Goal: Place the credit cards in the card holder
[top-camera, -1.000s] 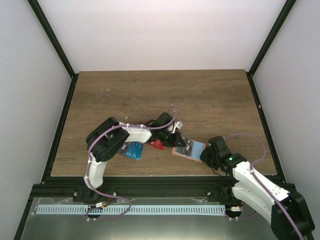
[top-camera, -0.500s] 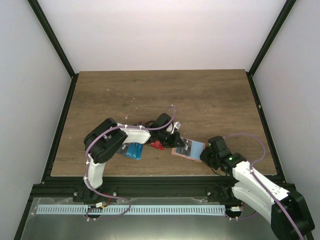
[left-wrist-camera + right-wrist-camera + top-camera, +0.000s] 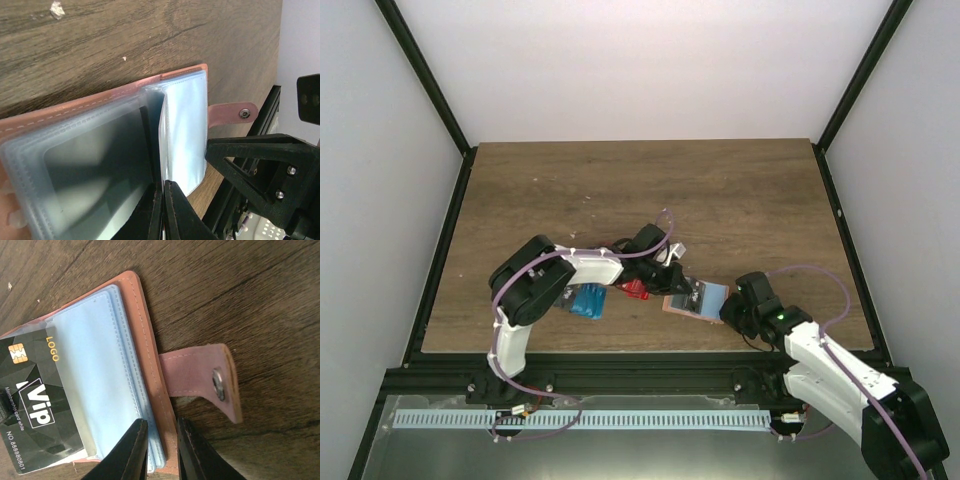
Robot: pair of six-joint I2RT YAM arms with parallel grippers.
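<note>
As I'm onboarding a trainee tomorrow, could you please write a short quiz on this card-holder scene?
1. True or false: the card holder lies open on the table.
2. Which word is printed large on the black card? A) Gold B) Vip C) Bank
3. Which gripper straddles the holder's edge beside the snap strap?
Key: 1 true; 2 B; 3 the right gripper, with one finger on each side of that edge.
</note>
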